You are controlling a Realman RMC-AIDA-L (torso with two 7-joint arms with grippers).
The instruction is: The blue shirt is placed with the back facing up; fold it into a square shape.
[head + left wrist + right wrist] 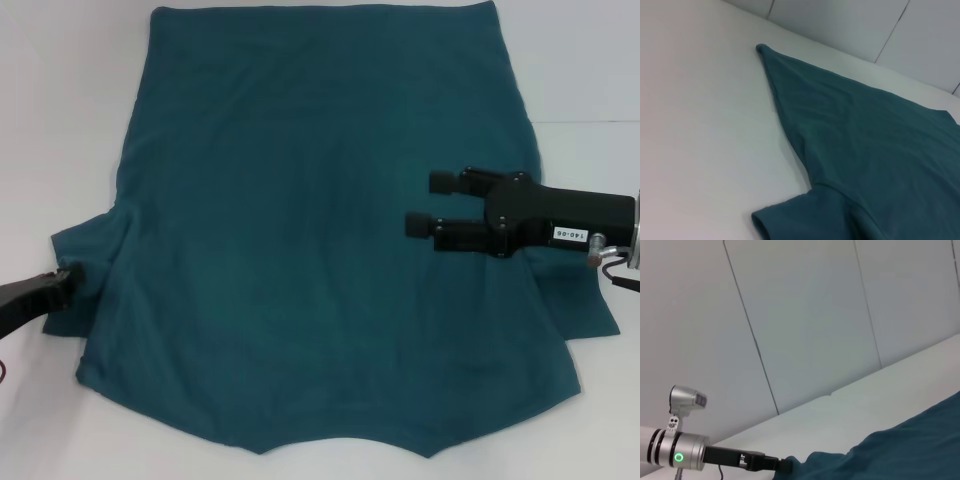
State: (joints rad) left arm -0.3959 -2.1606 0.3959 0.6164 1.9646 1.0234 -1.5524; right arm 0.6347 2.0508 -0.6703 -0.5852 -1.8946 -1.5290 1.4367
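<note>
While the blue shirt (320, 230) lay spread flat across the white table (60, 120), you had both arms at its sides. Its hem ran along the far edge of the head view and its collar end pointed toward the robot, with the short sleeves sticking out on either side near the robot.

Your left gripper (62, 279) sat at the tip of the left sleeve, touching the fabric there. The right wrist view showed it (782, 465) with its dark tip meeting the cloth, but you could not tell from either view whether the jaws were pinched on the sleeve or merely against it. The left wrist view gave you only the shirt (865, 150) with its sleeve cuff close by and the side edge running away to a far corner.

Your right gripper (418, 204) hovered over the right half of the shirt, its body reaching in from the right side. Its two black fingers (445, 182) stood apart, pointing toward the shirt's middle, holding nothing.
</note>
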